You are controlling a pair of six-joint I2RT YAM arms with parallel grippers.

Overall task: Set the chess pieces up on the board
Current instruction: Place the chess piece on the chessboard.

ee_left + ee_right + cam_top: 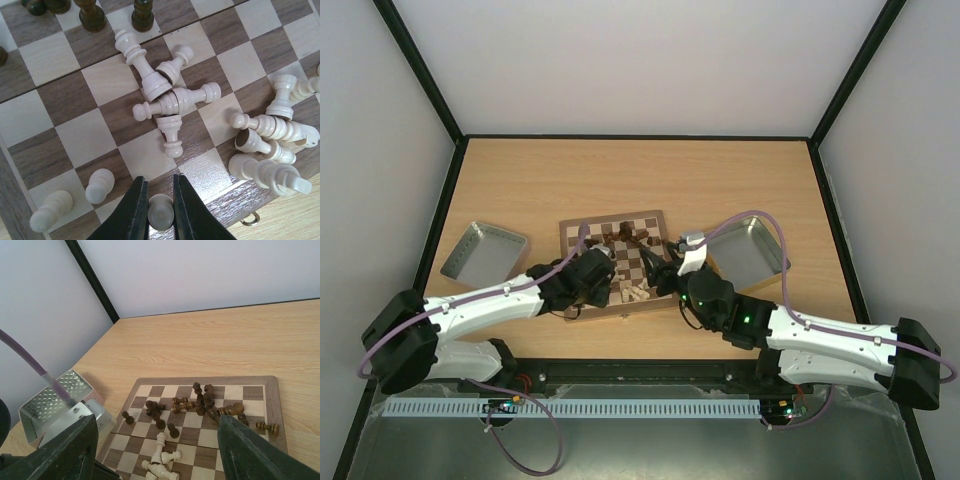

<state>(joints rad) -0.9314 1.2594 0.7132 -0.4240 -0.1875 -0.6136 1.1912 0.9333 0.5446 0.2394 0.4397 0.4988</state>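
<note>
Pale wood forms the worktop, and the board sits on it between two grey metal trays. From above we see mostly the board's far half. Both arms cover much of the near rows, and the figures there are too small for us to name.

The right tool hangs over the right edge with its fingers spread wide and nothing between them. The fingers block the lower corners of its own view.

The left tool is clenched on a cream piece at the board's near border. We see only the piece's rounded head, so we cannot say which piece it is.

The dark pieces cluster on the far half. Some stand and some lie, and one lies out on the border. In the left wrist view they are cut off at the top.

The cream pieces lie toppled in two heaps near the near edge. The right-hand heap runs out of the picture.
</note>
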